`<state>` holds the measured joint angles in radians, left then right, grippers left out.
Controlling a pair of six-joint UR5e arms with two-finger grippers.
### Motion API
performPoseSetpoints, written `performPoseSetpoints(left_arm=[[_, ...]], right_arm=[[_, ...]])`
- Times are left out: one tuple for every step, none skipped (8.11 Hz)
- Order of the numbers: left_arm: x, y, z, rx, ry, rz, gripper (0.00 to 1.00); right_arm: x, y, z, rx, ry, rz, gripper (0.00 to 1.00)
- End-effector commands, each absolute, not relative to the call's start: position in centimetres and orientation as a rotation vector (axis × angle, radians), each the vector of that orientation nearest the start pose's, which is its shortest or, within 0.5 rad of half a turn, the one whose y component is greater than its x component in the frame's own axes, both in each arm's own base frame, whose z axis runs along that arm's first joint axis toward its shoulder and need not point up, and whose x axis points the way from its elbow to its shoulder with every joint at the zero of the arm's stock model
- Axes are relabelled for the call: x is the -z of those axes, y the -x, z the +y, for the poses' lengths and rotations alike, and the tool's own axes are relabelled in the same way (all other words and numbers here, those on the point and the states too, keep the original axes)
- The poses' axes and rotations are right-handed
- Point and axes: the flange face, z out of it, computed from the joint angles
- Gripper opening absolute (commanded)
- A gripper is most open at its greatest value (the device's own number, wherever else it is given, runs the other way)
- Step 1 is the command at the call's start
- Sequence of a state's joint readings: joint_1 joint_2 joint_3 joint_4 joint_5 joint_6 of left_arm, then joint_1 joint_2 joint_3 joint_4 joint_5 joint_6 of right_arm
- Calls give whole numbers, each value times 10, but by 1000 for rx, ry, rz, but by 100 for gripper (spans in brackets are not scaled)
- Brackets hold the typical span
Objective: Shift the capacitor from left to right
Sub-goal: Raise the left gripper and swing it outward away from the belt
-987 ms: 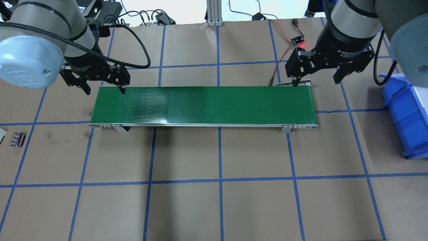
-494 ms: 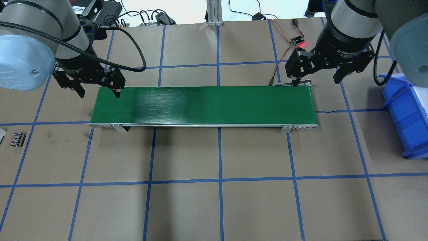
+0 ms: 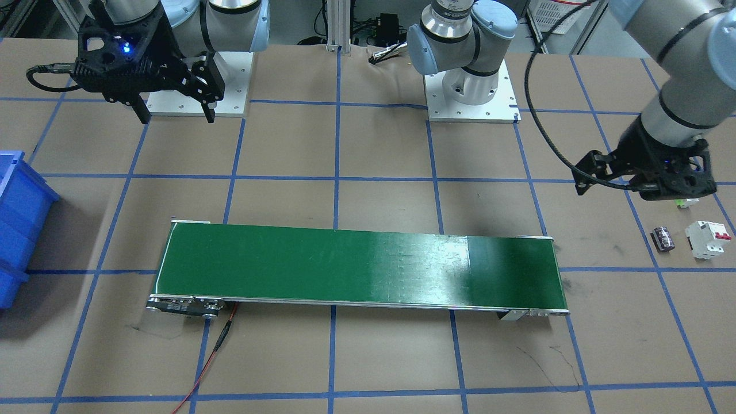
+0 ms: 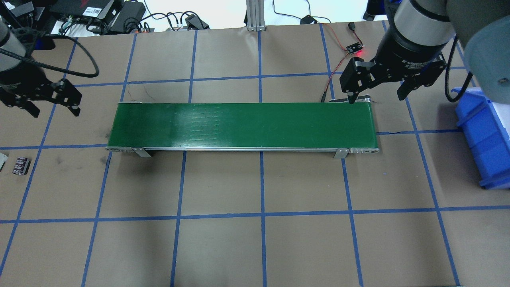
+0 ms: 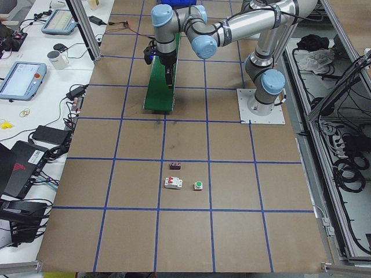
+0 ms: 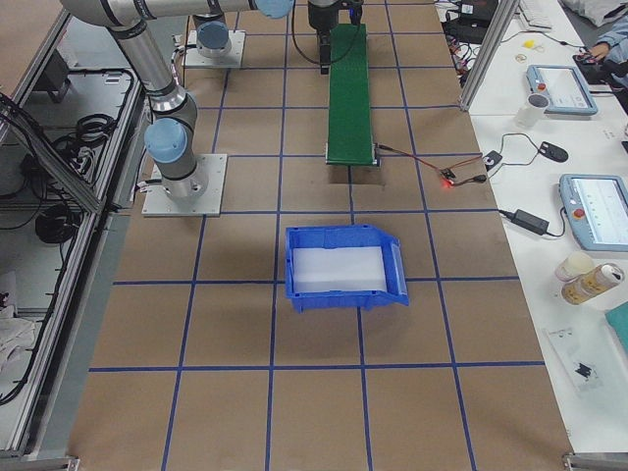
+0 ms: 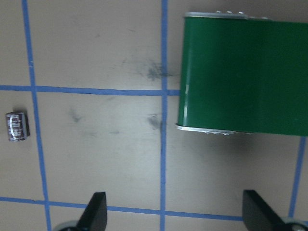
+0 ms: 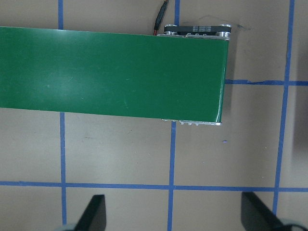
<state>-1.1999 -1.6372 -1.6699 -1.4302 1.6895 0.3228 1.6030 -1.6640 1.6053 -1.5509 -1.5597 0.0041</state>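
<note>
Our left gripper (image 4: 55, 108) hangs spread wide and empty, off the left end of the green conveyor (image 4: 243, 125). The capacitor (image 4: 20, 165) lies on its side on the brown paper nearby, clear of both fingers and beside a white breaker (image 3: 707, 238). We cannot read its print. Our right gripper (image 4: 375, 97), also spread and empty, hovers at the conveyor's right end. Its body lettering cannot be read. A blue bin (image 4: 486, 135) sits further right.

Left gripper (image 4: 55, 108), jaws parted, has shifted off the green conveyor's (image 4: 243, 125) left end, outward and nearer the capacitor (image 4: 20, 165).
</note>
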Motion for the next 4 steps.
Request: performPoseSetpoints(left_arm=[[-396,-188,-525,-29,198,3007,100],[-377,-220,-525,-46,202,3013,100],[-356,-243,-529,-60,218,3020,100],[-335,-263,-535,-37,233,3007,100]], right_arm=[[-513,-150,-451,59,44,3122,100],[-513,-150,-451,62,44,3120,100],[-513,-150,-451,62,44,3120,100],[-513,-149,-451,62,44,3125,100]])
